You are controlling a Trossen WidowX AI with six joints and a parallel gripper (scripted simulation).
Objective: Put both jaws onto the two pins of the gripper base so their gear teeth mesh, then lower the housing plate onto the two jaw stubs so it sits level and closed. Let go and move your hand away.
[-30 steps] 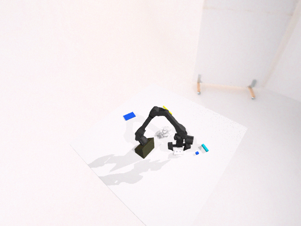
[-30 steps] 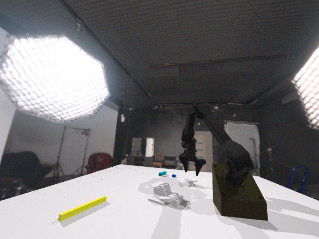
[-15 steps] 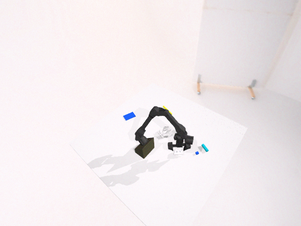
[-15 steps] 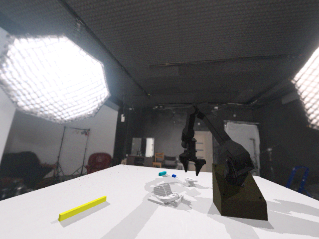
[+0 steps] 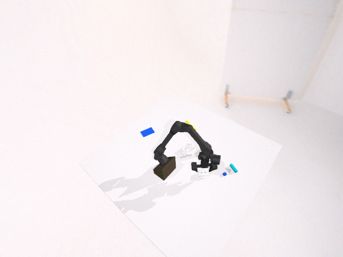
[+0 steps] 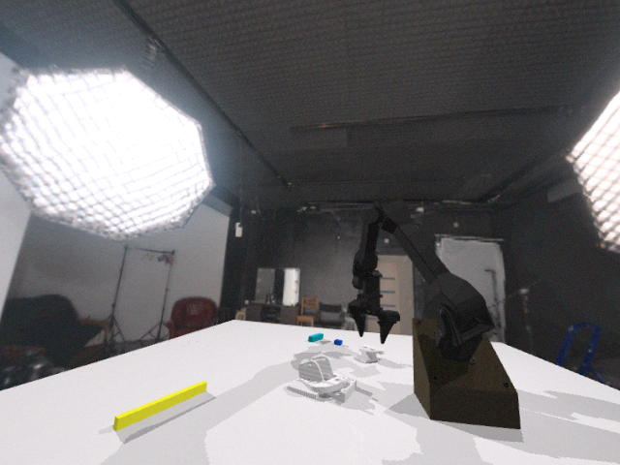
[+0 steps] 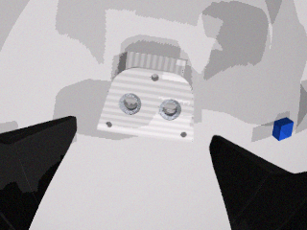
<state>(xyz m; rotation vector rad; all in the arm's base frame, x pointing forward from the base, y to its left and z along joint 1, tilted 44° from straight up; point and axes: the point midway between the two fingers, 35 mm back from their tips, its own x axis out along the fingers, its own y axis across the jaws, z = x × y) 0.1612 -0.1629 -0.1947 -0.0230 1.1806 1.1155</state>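
Nearest in the exterior view, a yellow bar (image 5: 188, 123) (image 6: 160, 406) lies on the desk (image 5: 193, 221) (image 6: 75, 390) (image 7: 144, 192), apart from the work. Beyond it sits a cluster of white parts (image 5: 188, 149) (image 6: 320, 383), one curved piece standing up from flatter ones. Farther on is the white plated piece (image 5: 203, 172) (image 6: 370, 354) (image 7: 151, 91), with two round fittings and a ribbed block at one edge. The tool (image 5: 204, 166) (image 6: 372, 339) (image 7: 145, 133) hangs above it, spread wide and holding nothing. Past them lie a small blue cube (image 5: 224, 173) (image 6: 337, 342) (image 7: 282, 129) and a teal block (image 5: 233, 168) (image 6: 315, 337).

The white-on-white detail is poor, so the plated piece may be the housing plate already over the jaws; I cannot confirm meshed teeth or a level seat. If it is, only backing away would remain.
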